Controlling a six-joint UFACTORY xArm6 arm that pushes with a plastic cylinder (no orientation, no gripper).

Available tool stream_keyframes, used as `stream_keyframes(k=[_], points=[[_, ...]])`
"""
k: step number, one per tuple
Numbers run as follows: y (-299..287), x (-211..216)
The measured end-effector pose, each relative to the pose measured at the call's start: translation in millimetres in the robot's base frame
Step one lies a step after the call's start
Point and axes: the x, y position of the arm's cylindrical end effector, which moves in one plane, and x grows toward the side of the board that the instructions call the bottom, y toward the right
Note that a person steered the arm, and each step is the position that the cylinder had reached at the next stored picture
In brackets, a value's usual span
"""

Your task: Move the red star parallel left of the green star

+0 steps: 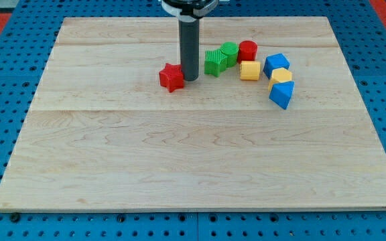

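Here, resting my tip (pixel 190 78) between red star block (pixel 171 77) and green star block (pixel 214 62), grasping nothing, separating them.

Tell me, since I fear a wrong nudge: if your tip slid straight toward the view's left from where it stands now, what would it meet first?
The red star. My tip stands just to its right, between it and the green star, so close that contact may already exist. Past the red star the board looks free.

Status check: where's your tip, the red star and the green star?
My tip sits between the stars, against red star. Red star lies left of green star, slightly lower. Nothing else between them.
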Motion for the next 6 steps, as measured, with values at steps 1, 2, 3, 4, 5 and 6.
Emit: stream_keyframes(k=[1,2,3,4,5,6], points=[[-16.7,8.7],[-57.4,13.0],[-76.0,19.1],[-102.2,0.1],[-137.2,-2.4],[-156.2,-4.8]])
